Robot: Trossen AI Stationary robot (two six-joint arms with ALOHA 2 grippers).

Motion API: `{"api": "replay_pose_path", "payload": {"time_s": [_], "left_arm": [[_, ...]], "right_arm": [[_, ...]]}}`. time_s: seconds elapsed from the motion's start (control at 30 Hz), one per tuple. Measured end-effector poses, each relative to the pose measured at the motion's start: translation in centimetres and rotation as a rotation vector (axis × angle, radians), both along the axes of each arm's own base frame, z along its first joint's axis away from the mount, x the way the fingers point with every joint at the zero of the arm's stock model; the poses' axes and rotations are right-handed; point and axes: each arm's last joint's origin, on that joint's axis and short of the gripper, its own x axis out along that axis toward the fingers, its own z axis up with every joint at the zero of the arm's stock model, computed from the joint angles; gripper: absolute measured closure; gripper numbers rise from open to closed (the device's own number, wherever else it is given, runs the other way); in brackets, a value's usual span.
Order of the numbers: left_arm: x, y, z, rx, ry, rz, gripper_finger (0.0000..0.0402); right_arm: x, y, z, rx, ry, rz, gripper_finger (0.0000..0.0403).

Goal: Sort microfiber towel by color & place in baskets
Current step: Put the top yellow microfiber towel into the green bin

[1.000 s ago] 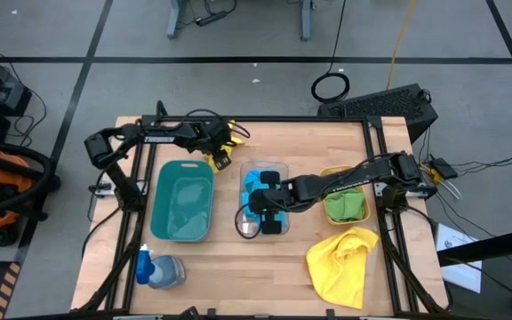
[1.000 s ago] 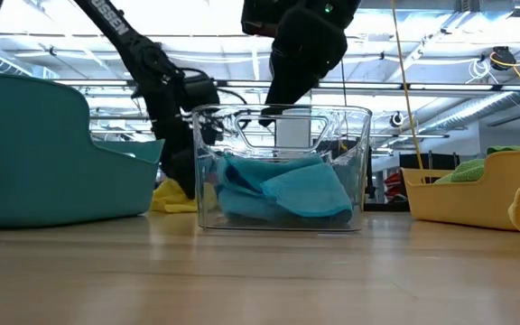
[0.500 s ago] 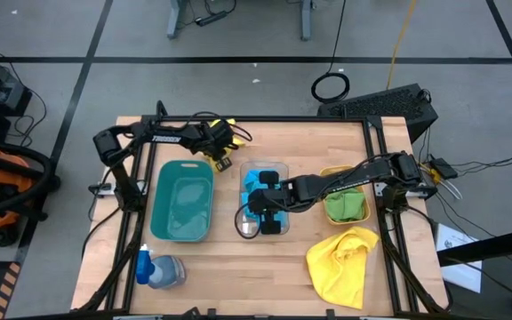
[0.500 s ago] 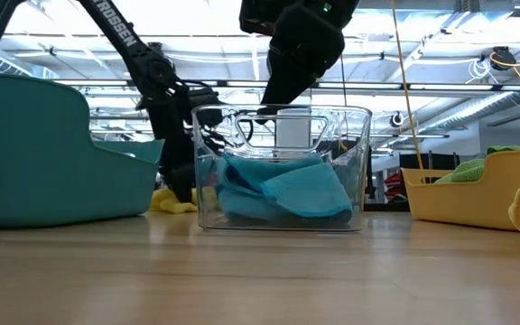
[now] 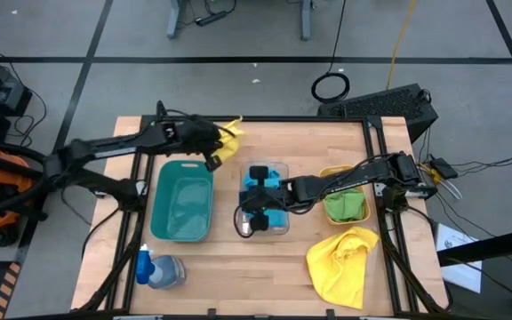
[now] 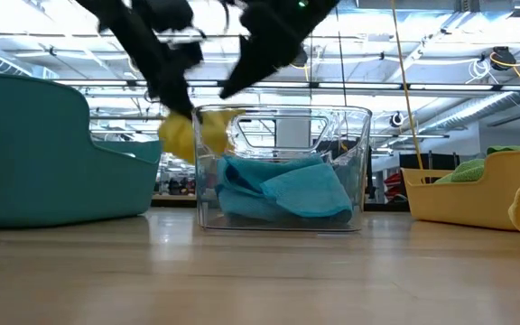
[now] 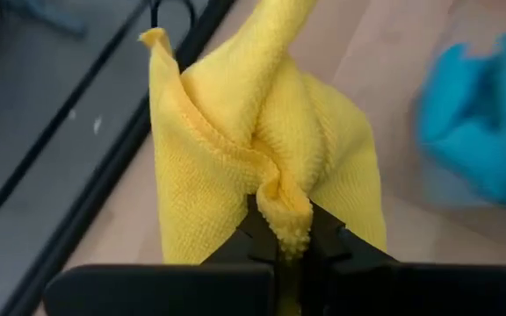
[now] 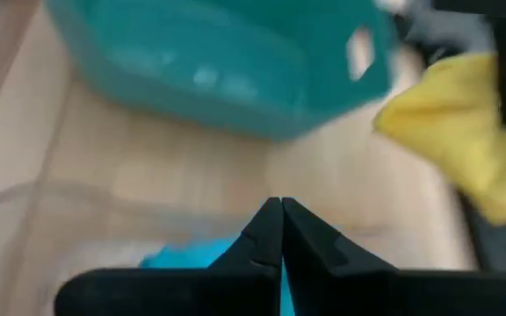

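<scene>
My left gripper (image 5: 213,149) is shut on a small yellow towel (image 5: 228,138) near the table's far edge, behind the dark green basket (image 5: 182,200). In the low view the towel (image 6: 186,135) hangs clear of the table. My right gripper (image 8: 281,206) is shut and holds nothing; it hovers over the clear basket (image 5: 278,169), in which a blue towel (image 6: 283,190) lies. The orange-yellow basket (image 5: 330,171) at the right holds a green towel (image 5: 345,206). A larger yellow towel (image 5: 340,262) lies crumpled on the table in front of it. My left gripper pinches a bunched fold of the small yellow towel (image 7: 285,221) between its two fingers, several layers together. The fingers come from above, slanting down. The towel hangs slack below them, lifted clear of the table.
A spray bottle with a blue cap (image 5: 154,271) lies at the near left corner. The dark green basket shows nothing inside. Bare wood lies along the near edge between the bottle and the larger yellow towel. Black frame rails border the table.
My left gripper has shut on the small yellow towel at the far edge and gone up with it; the towel, which lay on the table, now hangs clear. My right gripper has risen a little over the clear basket.
</scene>
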Motion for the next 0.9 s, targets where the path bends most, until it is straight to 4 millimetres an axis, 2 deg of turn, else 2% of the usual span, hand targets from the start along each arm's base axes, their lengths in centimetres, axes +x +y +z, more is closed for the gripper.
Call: {"api": "replay_pose_path", "payload": {"time_s": [0.17,0.27,0.37,0.5,0.7,0.9], "left_arm": [[-2.2,-2.6,3.3,0.044,-0.115,-0.067,0.0388],[-3.3,-3.9,4.4,0.035,-0.161,-0.085,0.0388],[-3.9,-5.3,4.9,0.022,-0.184,-0.125,0.0388],[-4.3,-7.0,5.1,0.005,-0.175,-0.175,0.0388],[-4.5,-9.9,5.9,0.012,-0.242,-0.317,0.0388],[-4.4,-11.8,6.4,0.062,-0.288,-0.358,0.0388]], "right_arm": [[1.3,-0.6,1.6,-0.096,-0.166,0.062,0.0403],[1.9,-1.0,2.7,-0.159,-0.273,0.091,0.0397],[2.3,-1.6,3.6,-0.223,-0.349,0.107,0.0369],[2.6,-3.0,4.3,-0.21,-0.427,0.03,0.0305],[2.9,-5.4,4.0,-0.127,-0.463,-0.063,0.0184],[3.4,-5.9,3.5,-0.08,-0.481,-0.03,0.0084]]}}
